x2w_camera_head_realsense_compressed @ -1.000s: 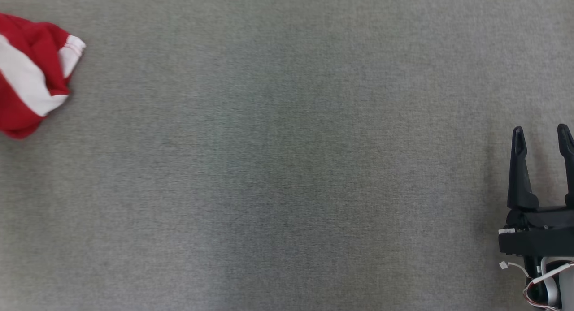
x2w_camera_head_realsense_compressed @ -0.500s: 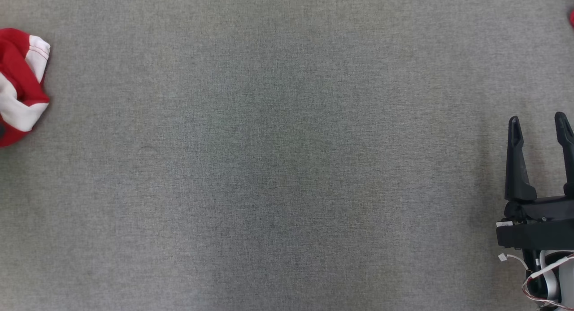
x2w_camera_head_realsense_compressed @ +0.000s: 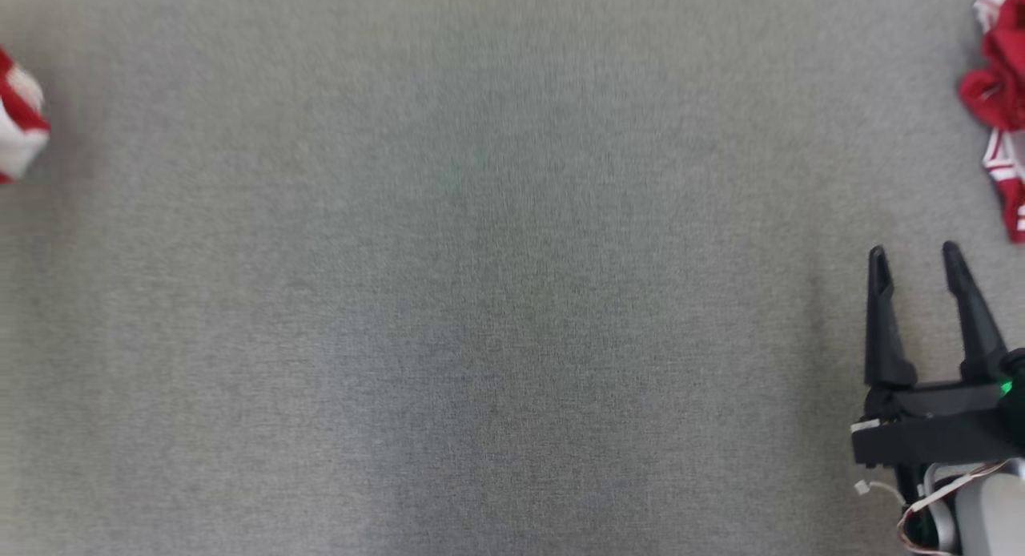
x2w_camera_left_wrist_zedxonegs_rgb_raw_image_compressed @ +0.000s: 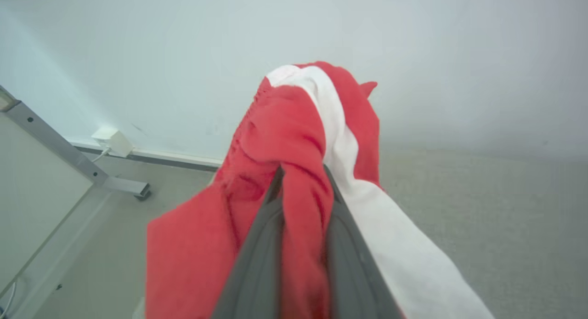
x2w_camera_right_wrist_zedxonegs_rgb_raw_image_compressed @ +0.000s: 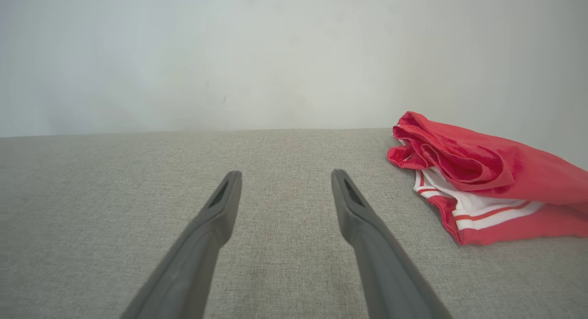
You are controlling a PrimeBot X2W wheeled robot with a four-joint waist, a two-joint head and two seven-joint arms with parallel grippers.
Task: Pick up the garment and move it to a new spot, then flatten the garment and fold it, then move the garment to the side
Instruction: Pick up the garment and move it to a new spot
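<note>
A crumpled red-and-white garment hangs in the left wrist view, lifted off the grey cloth surface. My left gripper is shut on it, with a red fold pinched between the two fingers. In the head view a small part of this garment shows at the far left edge. My right gripper stands open at the lower right with nothing between its fingers. In the right wrist view the right gripper hovers low over bare cloth.
A second red garment with white stripes lies at the upper right edge, to the right of my right gripper's fingers. The grey cloth surface spreads wide between the garments. A metal frame leg stands by the wall.
The whole head picture has slid leftward, so the camera has turned. The held garment is nearly out at the left edge, and the second garment has come in at the right.
</note>
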